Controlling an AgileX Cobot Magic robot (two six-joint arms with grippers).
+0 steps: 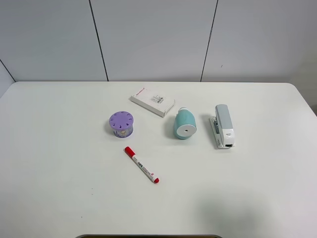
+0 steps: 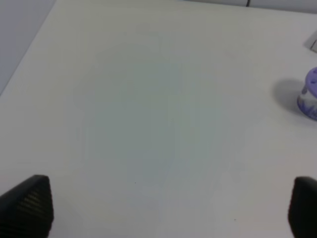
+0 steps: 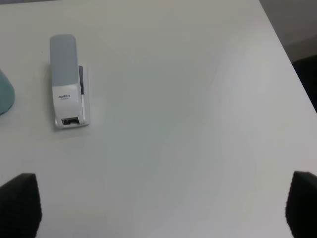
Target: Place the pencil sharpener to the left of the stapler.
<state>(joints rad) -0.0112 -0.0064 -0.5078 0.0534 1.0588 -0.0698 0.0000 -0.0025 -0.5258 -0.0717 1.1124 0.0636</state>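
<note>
The teal pencil sharpener point(image 1: 184, 124) lies on the white table with its white round face toward the front, just left of the grey-and-white stapler point(image 1: 223, 125). A small gap separates them. In the right wrist view the stapler point(image 3: 67, 81) shows whole and only an edge of the pencil sharpener point(image 3: 5, 97) appears. My right gripper point(image 3: 158, 210) is open above bare table, well off from the stapler, with nothing between its fingers. My left gripper point(image 2: 168, 210) is open too, over bare table. Neither arm appears in the exterior high view.
A purple holed cylinder point(image 1: 121, 123) stands left of the sharpener, and its edge point(image 2: 309, 99) shows in the left wrist view. A flat white box point(image 1: 152, 100) lies behind them. A red-capped marker point(image 1: 141, 165) lies nearer the front. The table's right edge point(image 3: 282, 44) is close.
</note>
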